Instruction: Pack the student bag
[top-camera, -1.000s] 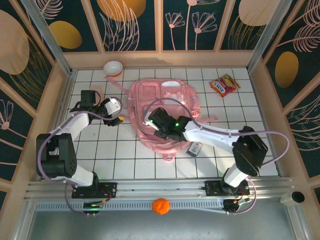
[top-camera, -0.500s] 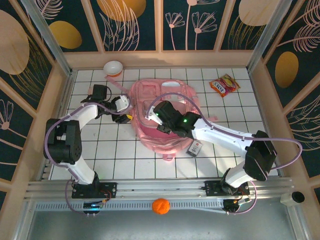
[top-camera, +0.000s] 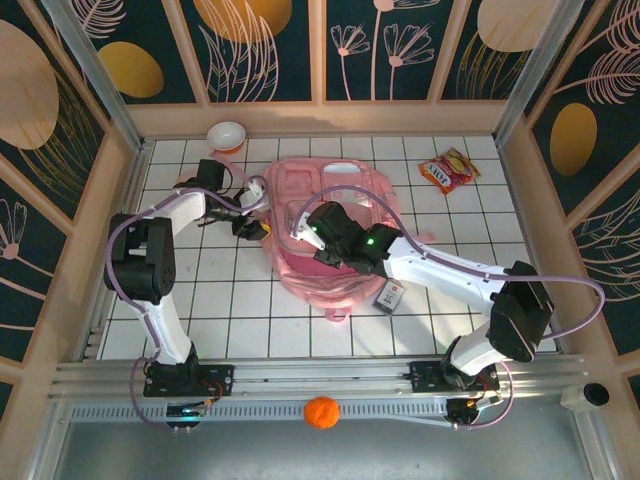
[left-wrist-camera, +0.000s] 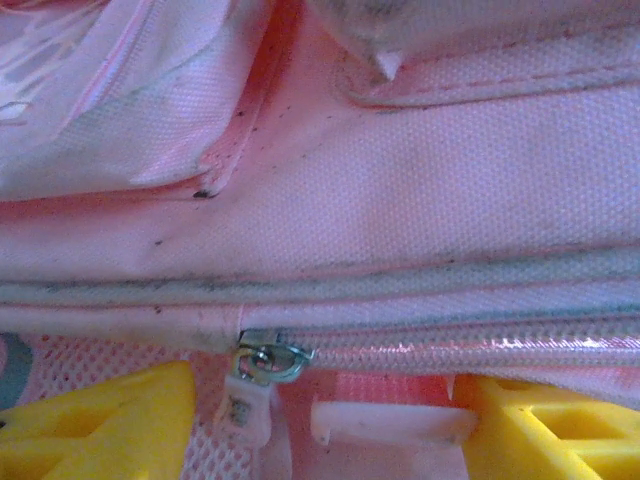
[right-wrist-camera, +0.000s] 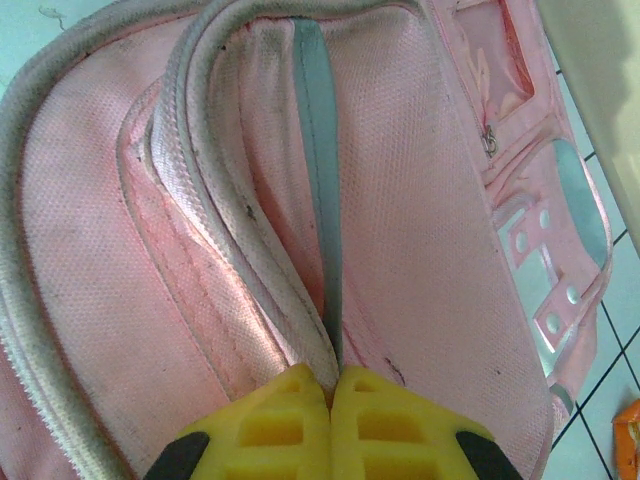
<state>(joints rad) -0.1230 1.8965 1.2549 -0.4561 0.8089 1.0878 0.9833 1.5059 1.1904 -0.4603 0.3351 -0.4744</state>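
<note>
Left gripper sat at the left edge of the student bag, which lay flat in the middle of the table. The right gripper was over the bag's near half, holding up a loop of its white-trimmed opening. A snack packet lay near the far right corner, a small box just beside the bag's near edge, and a cup at the far edge.

On the left wrist camera I saw the fingers standing apart, with a zipper pull between them, not gripped.

On the right wrist camera the fingers were pressed together on what looked like a grey-edged fold of the bag, though the contact itself was hidden.

I judged the packing barely begun: the bag was only at the opening stage, and the items lay outside it.
</note>
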